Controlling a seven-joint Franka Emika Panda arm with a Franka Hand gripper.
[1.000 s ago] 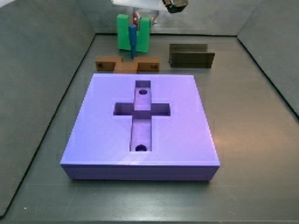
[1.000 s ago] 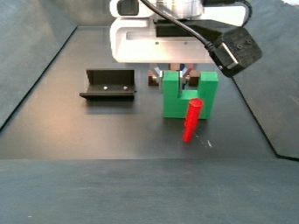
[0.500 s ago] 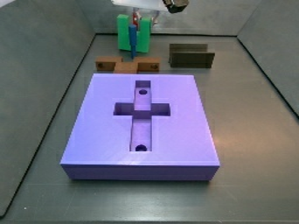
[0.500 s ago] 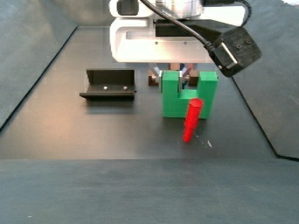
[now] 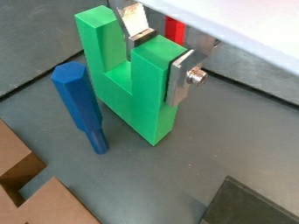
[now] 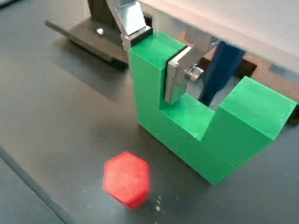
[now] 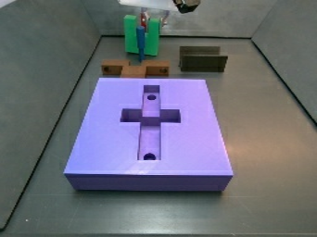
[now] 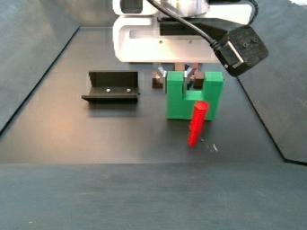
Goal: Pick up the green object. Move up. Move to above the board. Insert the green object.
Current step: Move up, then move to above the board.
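Note:
The green object is a bright green U-shaped block standing upright on the dark floor, prongs up. My gripper is shut on one of its prongs, with a silver finger flat against each side. Both wrist views show this; the other one has the gripper on the green object. In a side view the gripper and green object are at the back, beyond the board, a purple slab with a cross-shaped recess. The opposite side view shows the gripper over the green object.
A thin blue post stands close beside the green object; it also shows in a side view. A small brown block lies between it and the board. The dark fixture stands to one side.

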